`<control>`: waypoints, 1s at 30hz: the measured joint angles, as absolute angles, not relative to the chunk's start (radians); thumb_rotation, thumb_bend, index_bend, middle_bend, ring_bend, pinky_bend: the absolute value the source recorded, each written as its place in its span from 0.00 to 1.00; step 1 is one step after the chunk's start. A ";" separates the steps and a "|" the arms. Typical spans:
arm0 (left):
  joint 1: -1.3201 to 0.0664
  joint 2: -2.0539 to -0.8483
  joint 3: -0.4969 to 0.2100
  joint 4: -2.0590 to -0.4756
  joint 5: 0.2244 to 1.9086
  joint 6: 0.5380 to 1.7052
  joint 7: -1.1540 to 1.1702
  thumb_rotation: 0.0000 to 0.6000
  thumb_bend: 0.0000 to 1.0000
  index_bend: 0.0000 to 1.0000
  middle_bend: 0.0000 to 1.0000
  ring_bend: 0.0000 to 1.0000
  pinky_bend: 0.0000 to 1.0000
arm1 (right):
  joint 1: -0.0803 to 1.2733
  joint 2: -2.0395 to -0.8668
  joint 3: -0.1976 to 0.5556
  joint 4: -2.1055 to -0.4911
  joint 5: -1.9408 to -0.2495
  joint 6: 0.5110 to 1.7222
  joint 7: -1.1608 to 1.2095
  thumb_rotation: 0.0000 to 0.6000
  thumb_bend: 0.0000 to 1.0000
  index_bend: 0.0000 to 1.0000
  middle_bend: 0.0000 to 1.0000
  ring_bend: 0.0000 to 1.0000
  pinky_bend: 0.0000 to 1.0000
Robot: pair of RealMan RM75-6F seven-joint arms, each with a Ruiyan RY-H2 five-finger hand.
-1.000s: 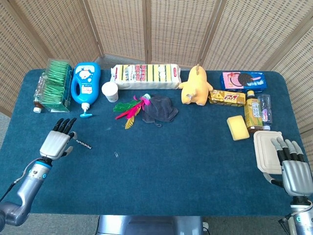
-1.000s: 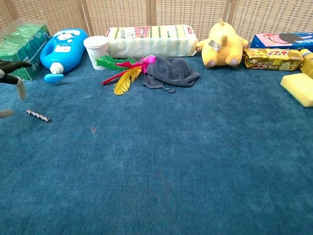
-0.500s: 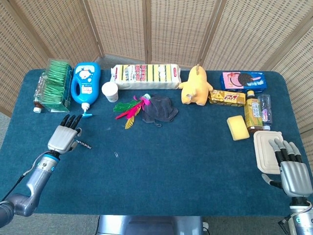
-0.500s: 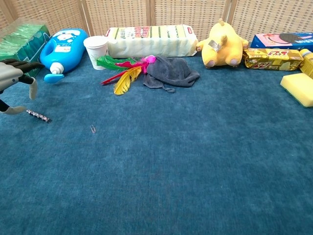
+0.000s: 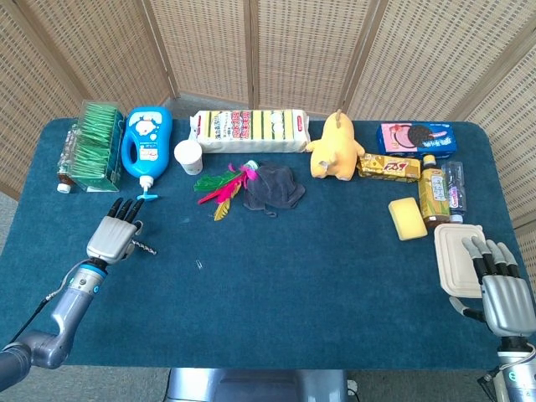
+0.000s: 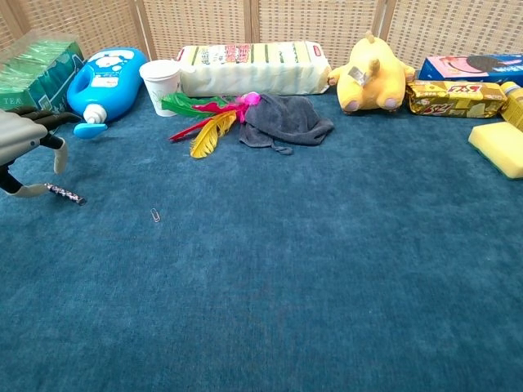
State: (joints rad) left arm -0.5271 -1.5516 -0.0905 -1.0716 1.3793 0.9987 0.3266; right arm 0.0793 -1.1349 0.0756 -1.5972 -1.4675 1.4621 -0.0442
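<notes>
The blue surface (image 5: 276, 276) carries everything. Nearest the blue bottle (image 5: 146, 144), the left hand (image 5: 112, 234) hovers with fingers (image 6: 57, 155) spread, grasping nothing, its thumb just beside the small dark screw (image 6: 65, 193). Far from the bottle, the right hand (image 5: 500, 285) hovers released beside the white container (image 5: 454, 255).

left hand (image 5: 111, 239): grey metal back plate, black fingers with a grey thumb
left wrist: silver cuff with a blue ring
left arm: grey tube, thin black cable alongside
right hand (image 5: 500, 289): grey back plate, dark fingers with light segments
</notes>
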 measured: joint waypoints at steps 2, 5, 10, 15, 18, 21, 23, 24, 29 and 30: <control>-0.528 -1.558 -0.093 -1.067 1.367 0.991 0.326 1.00 0.56 0.45 0.00 0.00 0.03 | 0.079 -1.135 0.076 -1.597 -1.468 1.462 -0.042 1.00 0.00 0.00 0.00 0.00 0.00; -0.532 -1.566 -0.095 -1.062 1.357 0.986 0.330 1.00 0.56 0.45 0.00 0.00 0.03 | 0.079 -1.136 0.076 -1.595 -1.467 1.462 -0.041 1.00 0.00 0.00 0.00 0.00 0.00; -0.532 -1.561 -0.086 -1.062 1.359 0.994 0.332 1.00 0.56 0.45 0.00 0.00 0.03 | 0.080 -1.137 0.077 -1.592 -1.466 1.461 -0.038 1.00 0.00 0.00 0.00 0.00 0.00; -0.533 -1.563 -0.078 -1.056 1.361 0.995 0.327 1.00 0.56 0.45 0.00 0.00 0.03 | 0.080 -1.137 0.076 -1.594 -1.468 1.462 -0.037 1.00 0.00 0.00 0.00 0.00 0.00; -0.534 -1.567 -0.073 -1.055 1.363 0.995 0.331 1.00 0.56 0.45 0.00 0.00 0.03 | 0.080 -1.137 0.076 -1.595 -1.468 1.462 -0.037 1.00 0.00 0.00 0.00 0.00 0.00; -0.536 -1.570 -0.072 -1.055 1.361 0.996 0.334 1.00 0.56 0.45 0.00 0.00 0.03 | 0.080 -1.136 0.075 -1.595 -1.467 1.461 -0.035 1.00 0.00 0.00 0.00 0.00 0.00; -0.537 -1.572 -0.071 -1.054 1.360 0.997 0.338 1.00 0.56 0.45 0.00 0.00 0.03 | 0.081 -1.135 0.076 -1.595 -1.467 1.460 -0.035 1.00 0.00 0.00 0.00 0.00 0.00; -0.538 -1.572 -0.071 -1.054 1.359 0.997 0.340 1.00 0.56 0.45 0.00 0.00 0.03 | 0.081 -1.135 0.076 -1.595 -1.466 1.460 -0.034 1.00 0.00 0.00 0.00 0.00 0.00; -0.540 -1.573 -0.069 -1.054 1.355 0.995 0.349 1.00 0.56 0.45 0.00 0.00 0.03 | 0.081 -1.134 0.076 -1.596 -1.466 1.459 -0.031 1.00 0.00 0.00 0.00 0.00 0.00; -0.541 -1.573 -0.069 -1.054 1.354 0.994 0.351 1.00 0.56 0.46 0.00 0.00 0.03 | 0.081 -1.134 0.076 -1.596 -1.466 1.460 -0.031 1.00 0.00 0.00 0.00 0.00 0.00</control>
